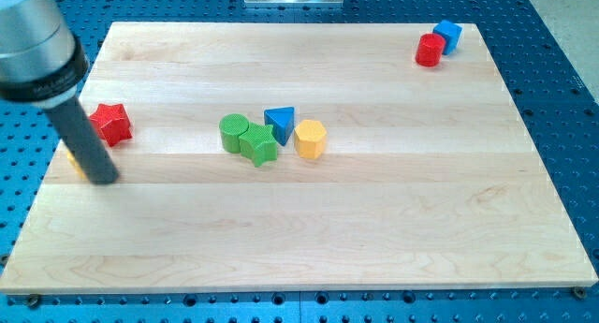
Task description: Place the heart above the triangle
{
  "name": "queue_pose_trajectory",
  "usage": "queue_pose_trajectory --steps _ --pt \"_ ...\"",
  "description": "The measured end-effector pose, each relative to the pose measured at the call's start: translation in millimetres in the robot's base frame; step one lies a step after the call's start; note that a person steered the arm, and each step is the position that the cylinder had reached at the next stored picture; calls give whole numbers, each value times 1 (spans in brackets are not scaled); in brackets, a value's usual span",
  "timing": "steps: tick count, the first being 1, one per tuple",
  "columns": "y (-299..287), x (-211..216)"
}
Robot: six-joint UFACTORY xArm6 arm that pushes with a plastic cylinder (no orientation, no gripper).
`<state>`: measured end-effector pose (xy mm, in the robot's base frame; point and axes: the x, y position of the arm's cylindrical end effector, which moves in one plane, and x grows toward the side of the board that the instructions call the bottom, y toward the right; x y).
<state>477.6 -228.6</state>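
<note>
Pale wooden tabletop [374,220] on a blue perforated base. My tip [103,180] sat near the view's left edge, just below the red star-shaped block [111,123]. A sliver of yellow [75,162] showed behind the rod, possibly the heart, though too much was hidden to be sure; the rod seemed placed there to engage it. No pincer on this rig, only the rod, so nothing was grasped or released. The blue triangular block [280,124] stood mid-board, touching the green star-shaped block [260,145], with the green cylinder [233,132] at its left and the yellow hexagonal block [310,139] at its right. This cluster and the red star crowded any direct route. A red cylinder [430,50] and blue cube [448,35] sat far off, top right.
</note>
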Motion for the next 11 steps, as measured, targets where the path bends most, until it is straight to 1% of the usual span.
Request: queue_pose_trajectory --steps 1,2,3,4,5,6,7,8,9,10,11 --pt "-3 16" --pt "-48 31" --pt "-20 1" --pt "23 -32" --pt "25 -41" --pt "2 -20" --pt "-59 -4" --pt "-13 -50" --pt "68 -86" --pt "120 -88" --pt "151 -114"
